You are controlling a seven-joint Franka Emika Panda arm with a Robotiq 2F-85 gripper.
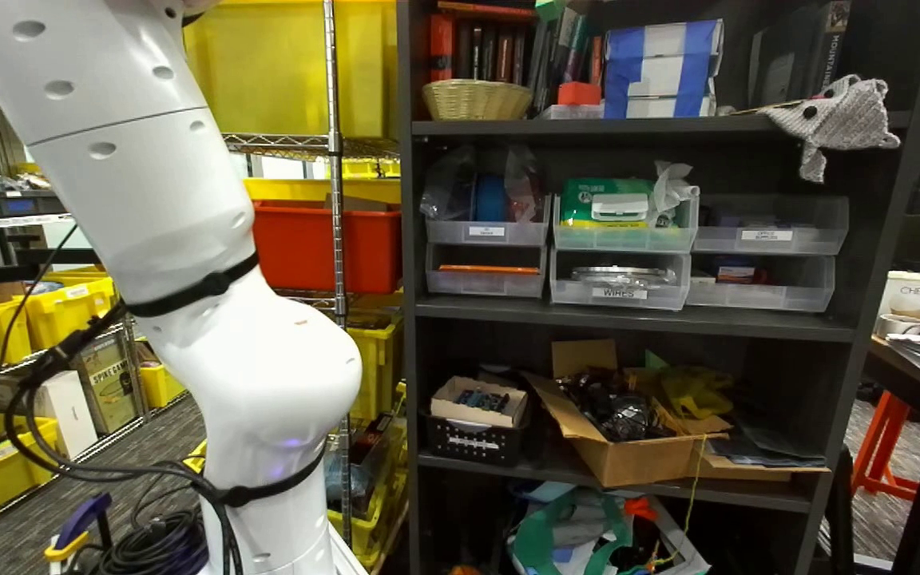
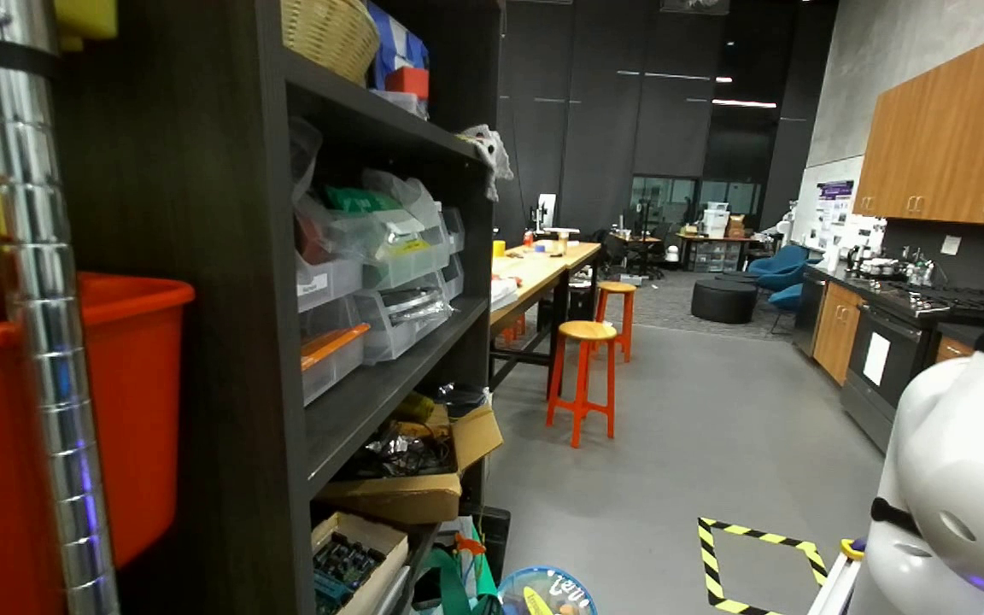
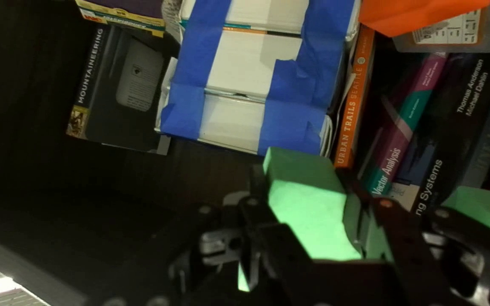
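Observation:
In the wrist view my gripper (image 3: 305, 182) is shut around a green block (image 3: 309, 212), with a dark finger against each side of it. More green (image 3: 489, 208) shows at the right edge; I cannot tell whether it belongs to the same piece. Just beyond the block's end lies a stack bound with blue tape (image 3: 236, 63), whose gap from it is unclear. An orange book (image 3: 355, 97) and several dark spines lean to the right of that stack. To its left is a black mountaineering book (image 3: 92, 72). Both exterior views show the white arm (image 1: 268, 359), with the gripper outside their frame.
On the top shelf (image 1: 652, 125) stand a wicker basket (image 1: 476, 100) and a small red box (image 1: 580, 93). A grey knitted toy (image 1: 835, 120) hangs over its edge. Clear bins (image 1: 624, 279) fill the shelf below. A metal rack post (image 1: 336, 200) rises beside the arm.

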